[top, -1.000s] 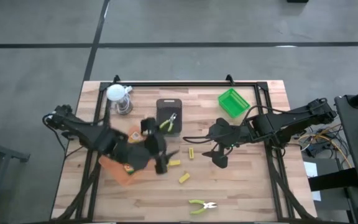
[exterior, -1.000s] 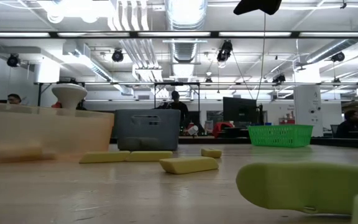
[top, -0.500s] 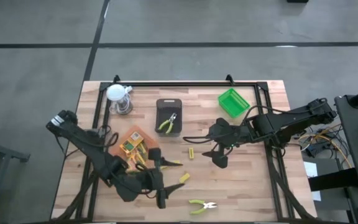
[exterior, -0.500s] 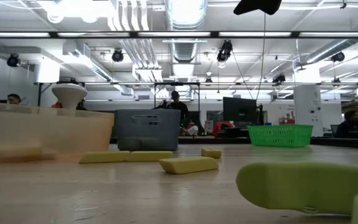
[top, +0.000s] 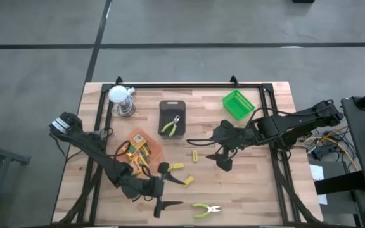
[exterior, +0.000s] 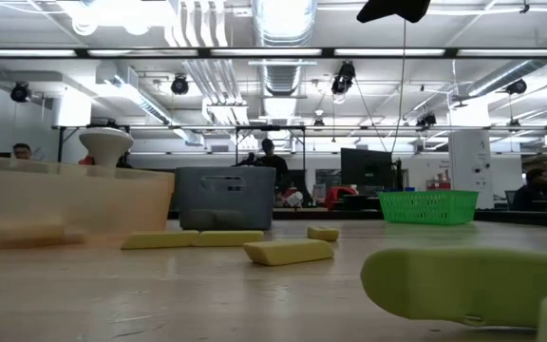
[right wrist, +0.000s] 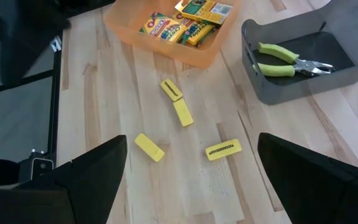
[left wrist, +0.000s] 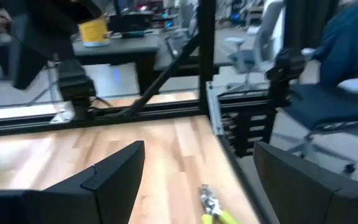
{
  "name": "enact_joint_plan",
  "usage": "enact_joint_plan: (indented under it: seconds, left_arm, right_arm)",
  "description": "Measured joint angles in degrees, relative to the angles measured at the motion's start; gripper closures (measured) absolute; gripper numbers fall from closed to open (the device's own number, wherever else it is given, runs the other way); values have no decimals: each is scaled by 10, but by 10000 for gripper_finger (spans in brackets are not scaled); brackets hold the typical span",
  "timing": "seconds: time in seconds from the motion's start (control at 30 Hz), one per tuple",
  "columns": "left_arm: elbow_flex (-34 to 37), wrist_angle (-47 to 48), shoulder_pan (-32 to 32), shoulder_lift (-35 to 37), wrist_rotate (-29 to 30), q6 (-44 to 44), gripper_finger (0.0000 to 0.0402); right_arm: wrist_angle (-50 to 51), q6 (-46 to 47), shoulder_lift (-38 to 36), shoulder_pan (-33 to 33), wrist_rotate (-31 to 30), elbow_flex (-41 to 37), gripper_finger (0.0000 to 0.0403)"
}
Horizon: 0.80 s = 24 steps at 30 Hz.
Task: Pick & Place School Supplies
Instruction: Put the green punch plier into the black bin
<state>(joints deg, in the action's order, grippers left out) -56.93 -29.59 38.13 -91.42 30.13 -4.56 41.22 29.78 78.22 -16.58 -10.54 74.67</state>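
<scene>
From above, the orange tray [top: 143,147] holds yellow-green crayon boxes [top: 136,149], the black tray [top: 172,118] one lime-handled tool [top: 170,126], and the green tray [top: 238,104] looks empty. Yellow blocks [top: 177,166] and another lime-handled tool [top: 206,209] lie on the wooden table [top: 258,190]. The left claw [top: 159,196], fingers apart, hovers near them; the right claw [top: 223,158] waits mid-table, also apart. At table height, an office shows behind. The right wrist view shows dark print on the blocks.
</scene>
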Motion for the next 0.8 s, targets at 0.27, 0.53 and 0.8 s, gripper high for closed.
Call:
enact_joint_plan:
  seconds: [0.27,0.53,0.8]
  left_arm:
    - [25,-137,-12,-69,-25,2,96]
    - [-35,-139,-14,-151,-32,0,97]
    - [-89,-135,-19,-247,-15,-6,97]
  right_arm:
    - [0,0,0,0,0,0,48]
    - [0,0,0,0,0,0,48]
    - [0,0,0,0,0,0,48]
